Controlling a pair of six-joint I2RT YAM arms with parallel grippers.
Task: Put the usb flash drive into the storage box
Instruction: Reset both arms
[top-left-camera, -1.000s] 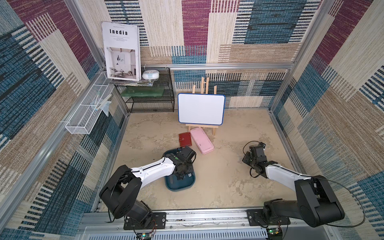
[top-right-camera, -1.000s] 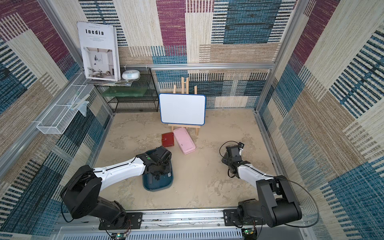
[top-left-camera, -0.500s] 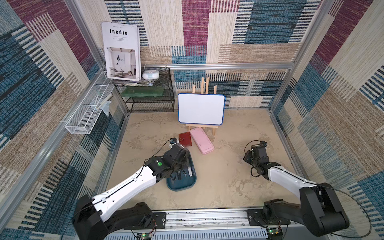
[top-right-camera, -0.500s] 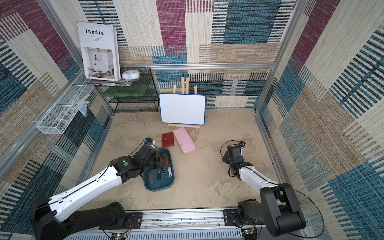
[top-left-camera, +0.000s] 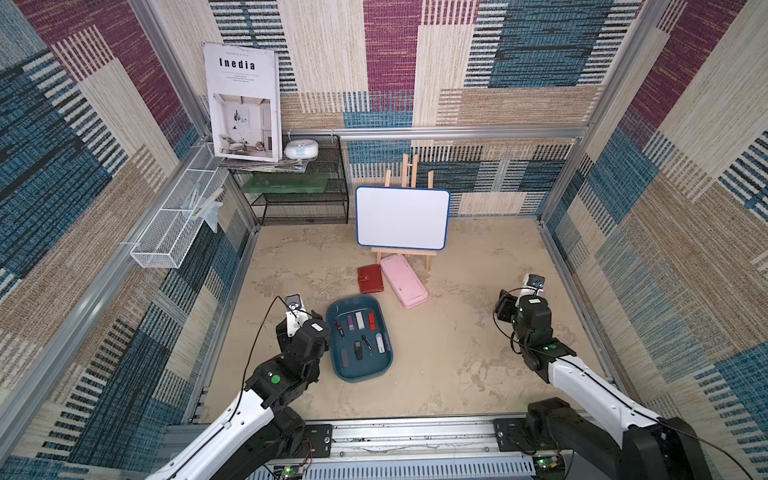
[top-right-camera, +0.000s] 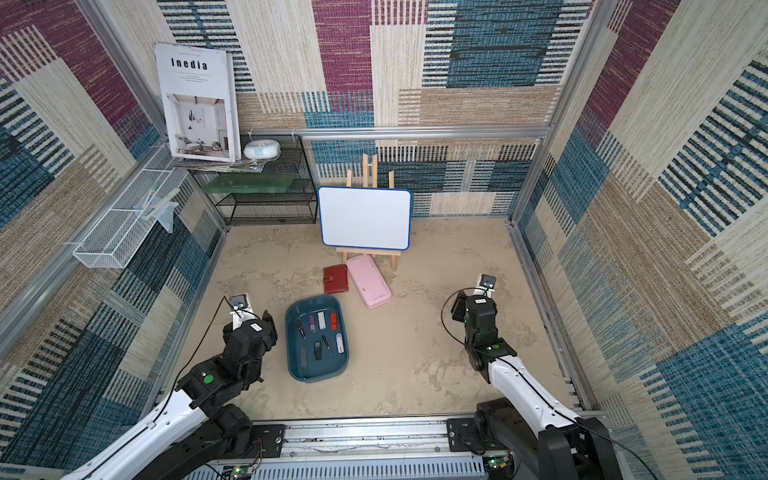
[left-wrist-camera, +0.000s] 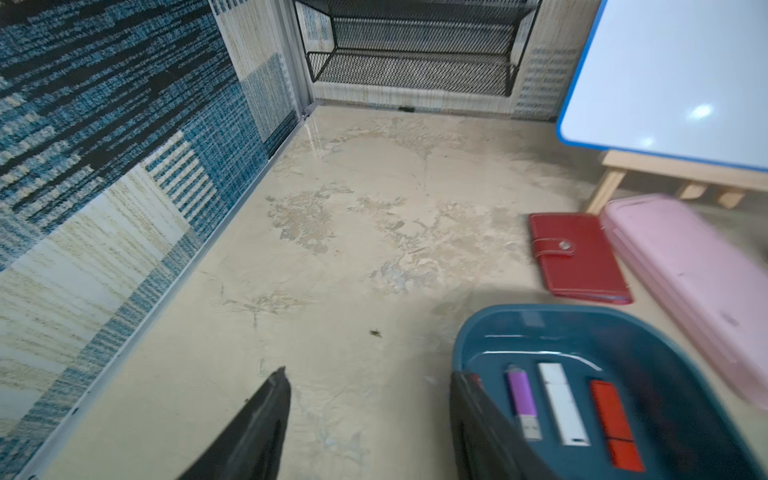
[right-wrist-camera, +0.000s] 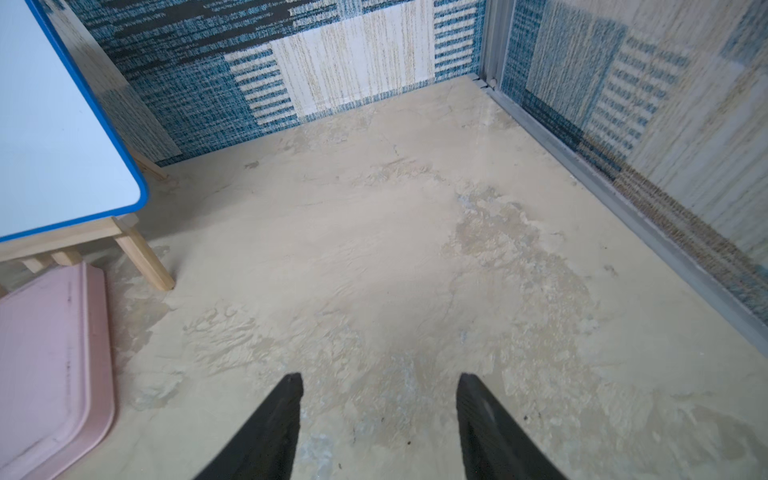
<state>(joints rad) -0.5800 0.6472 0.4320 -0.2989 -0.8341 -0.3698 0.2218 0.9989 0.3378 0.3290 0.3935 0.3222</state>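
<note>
In both top views, locate the storage box (top-left-camera: 363, 371) on the floor; the left arm (top-left-camera: 305, 336) has its wrist just beside the box's rim. The white USB flash drive (top-left-camera: 359, 320) lies inside the box with a purple drive (top-left-camera: 350, 322), a red drive (top-left-camera: 372, 321) and several dark ones. The red wallet (top-left-camera: 370, 279) and pink case (top-left-camera: 404, 281) lie just behind the box. The right arm (top-left-camera: 530, 318) stands well apart.

In the left wrist view, check the left gripper (left-wrist-camera: 369, 376): the jaws are spread with nothing between them. One finger (left-wrist-camera: 478, 415) overlaps the box's corner, but they do not touch.

In the right wrist view, the right gripper (right-wrist-camera: 380, 376) is likewise spread and empty above bare floor.
</note>
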